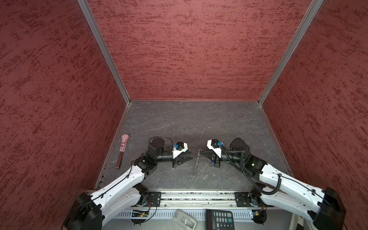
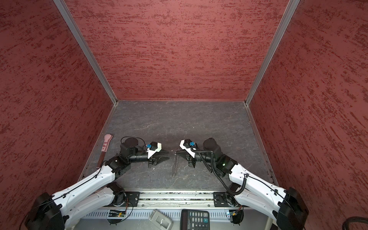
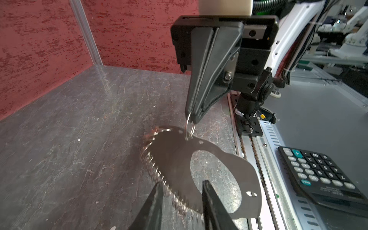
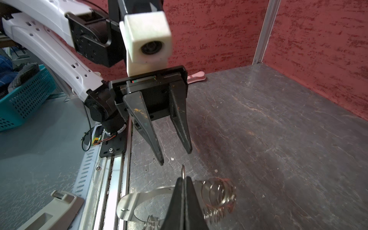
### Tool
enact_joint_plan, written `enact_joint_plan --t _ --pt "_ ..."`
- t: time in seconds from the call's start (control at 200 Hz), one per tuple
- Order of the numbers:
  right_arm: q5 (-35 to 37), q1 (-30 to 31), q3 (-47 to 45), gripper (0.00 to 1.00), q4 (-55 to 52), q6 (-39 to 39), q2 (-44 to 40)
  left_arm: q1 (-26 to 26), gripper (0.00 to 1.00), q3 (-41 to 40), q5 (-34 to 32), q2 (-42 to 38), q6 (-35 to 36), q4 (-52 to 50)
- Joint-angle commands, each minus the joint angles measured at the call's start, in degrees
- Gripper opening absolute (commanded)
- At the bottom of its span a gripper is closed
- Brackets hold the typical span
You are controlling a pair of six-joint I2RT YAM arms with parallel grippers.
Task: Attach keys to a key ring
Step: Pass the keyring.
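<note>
Right gripper (image 3: 192, 119) pinches the small split ring (image 3: 188, 130) on the metal plate (image 3: 175, 159); left gripper (image 4: 175, 157) stands apart. Thin pinch: swinging may free it.

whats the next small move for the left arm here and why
Probably bring the left gripper forward and close it on the key ring. Its jaws stand open just short of the key ring's link-lined edge, gripping nothing, while the right gripper is shut on the small silver ring threaded through it.
</note>
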Motion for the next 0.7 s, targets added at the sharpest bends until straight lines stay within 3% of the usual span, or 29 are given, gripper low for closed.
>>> enact_joint_plan --t 0.0,0.296,0.696 --pt "-5.3 -0.4 -1.0 0.00 10.1 3.4 0.1 0.9 0.36 -0.7 5.3 -0.5 -4.6 10.0" --pt "-11.5 -0.4 0.2 0.00 11.4 3.0 4.4 1.6 0.26 -1.2 10.2 0.0 -6.5 13.6" --pt "-12.2 -0.4 2.3 0.00 8.0 1.0 5.5 0.1 0.17 2.5 14.0 4.3 -3.0 6.0"
